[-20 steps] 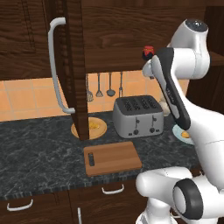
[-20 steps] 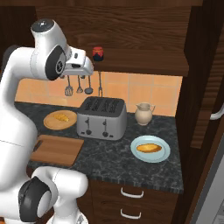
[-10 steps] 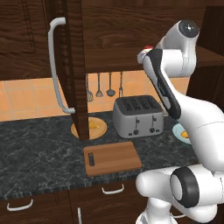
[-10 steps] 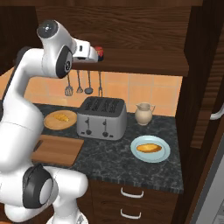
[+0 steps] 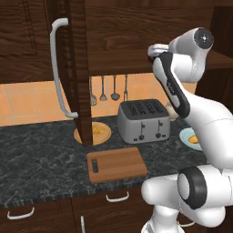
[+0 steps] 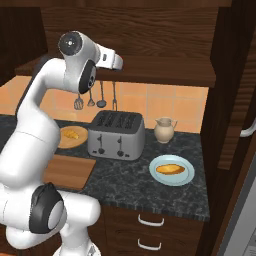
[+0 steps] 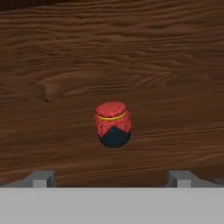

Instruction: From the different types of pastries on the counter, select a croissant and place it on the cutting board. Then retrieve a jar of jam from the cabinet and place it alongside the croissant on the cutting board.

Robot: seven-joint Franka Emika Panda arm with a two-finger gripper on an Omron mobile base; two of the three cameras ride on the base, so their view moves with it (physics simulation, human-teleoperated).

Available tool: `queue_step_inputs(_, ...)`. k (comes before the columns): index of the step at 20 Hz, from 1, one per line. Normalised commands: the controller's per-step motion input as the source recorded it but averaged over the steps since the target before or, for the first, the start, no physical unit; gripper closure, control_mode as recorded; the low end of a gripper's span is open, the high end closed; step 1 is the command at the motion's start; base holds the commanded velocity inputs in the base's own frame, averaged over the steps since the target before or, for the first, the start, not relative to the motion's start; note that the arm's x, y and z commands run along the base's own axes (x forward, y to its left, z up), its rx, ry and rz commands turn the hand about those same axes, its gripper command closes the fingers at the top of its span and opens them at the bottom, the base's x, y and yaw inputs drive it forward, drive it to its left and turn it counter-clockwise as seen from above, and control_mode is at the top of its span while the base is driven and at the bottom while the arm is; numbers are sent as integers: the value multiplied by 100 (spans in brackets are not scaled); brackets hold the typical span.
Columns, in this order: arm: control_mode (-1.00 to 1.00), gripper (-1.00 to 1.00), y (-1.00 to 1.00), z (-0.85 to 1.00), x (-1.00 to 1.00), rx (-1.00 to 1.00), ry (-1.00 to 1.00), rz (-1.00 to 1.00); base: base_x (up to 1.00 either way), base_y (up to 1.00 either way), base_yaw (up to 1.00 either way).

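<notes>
Against the cabinet's (image 7: 65, 52) wood, the unlabelled jar of jam (image 7: 113, 124) stands ahead of the spread, empty gripper (image 7: 111, 178).

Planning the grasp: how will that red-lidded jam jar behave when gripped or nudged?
The jam jar looks squat and upright, so it probably won't tip easily. Its rounded dark body may slip or turn between the fingers. The cloth-like red top probably gives poor hold.
</notes>
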Motion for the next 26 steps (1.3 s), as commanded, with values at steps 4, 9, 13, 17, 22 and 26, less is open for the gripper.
queue_step_inputs(4, -100, -100, 0, -3, 58, -4, 12, 1, 0, 0, 0)
queue_step_inputs(9, -100, -100, 0, -2, 40, -6, 9, 5, 0, 0, 0)
queue_step_inputs(13, -100, -100, 0, 0, 37, -3, 1, 9, 0, 0, 0)
queue_step_inputs(17, -100, -100, 0, -1, 20, -1, 0, 6, 0, 0, 0)
queue_step_inputs(22, -100, -100, 0, 0, 9, -3, 0, 9, 0, 0, 0)
queue_step_inputs(26, -100, -100, -9, -6, 3, -3, 0, 2, 0, 0, 0)
